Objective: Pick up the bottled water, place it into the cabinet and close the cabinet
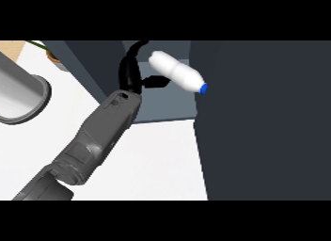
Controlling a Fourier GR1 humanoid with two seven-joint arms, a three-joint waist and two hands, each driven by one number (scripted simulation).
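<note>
White bottled water (175, 70) lies tilted, cap downward — we find the left hand's (132, 79) fingers (124, 63) and thumb open beside its base.

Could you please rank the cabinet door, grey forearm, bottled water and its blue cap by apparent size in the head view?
cabinet door
grey forearm
bottled water
blue cap
The forearm lies nearer the camera, so its rank over the bottle is unsure.
</note>
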